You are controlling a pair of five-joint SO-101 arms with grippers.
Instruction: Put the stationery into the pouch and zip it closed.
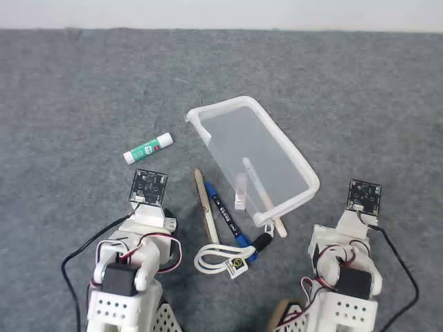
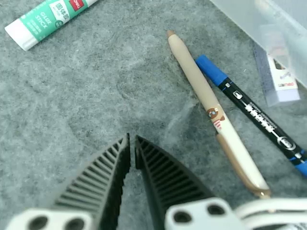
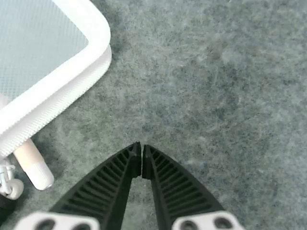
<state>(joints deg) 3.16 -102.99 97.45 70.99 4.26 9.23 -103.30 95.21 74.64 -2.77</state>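
Observation:
A translucent pouch (image 1: 256,149) with a white zipper rim lies flat at the table's middle. A cream pen (image 1: 266,200) lies along it, its end poking out past the near corner (image 3: 33,165). Left of the pouch lie a beige pen (image 1: 206,206), a blue-and-black marker (image 1: 227,218) and a small clear eraser (image 1: 240,191) at the pouch's edge. A green-and-white glue stick (image 1: 148,148) lies farther left. My left gripper (image 2: 132,142) is shut and empty over bare mat, near the beige pen (image 2: 216,115). My right gripper (image 3: 142,146) is shut and empty beside the pouch rim (image 3: 57,93).
A white cord loop with a tag (image 1: 221,259) lies by the marker's near end, attached to the pouch's zipper pull. Both arm bases (image 1: 131,277) (image 1: 346,277) stand at the near edge. Grey felt mat covers the table, open toward the far side.

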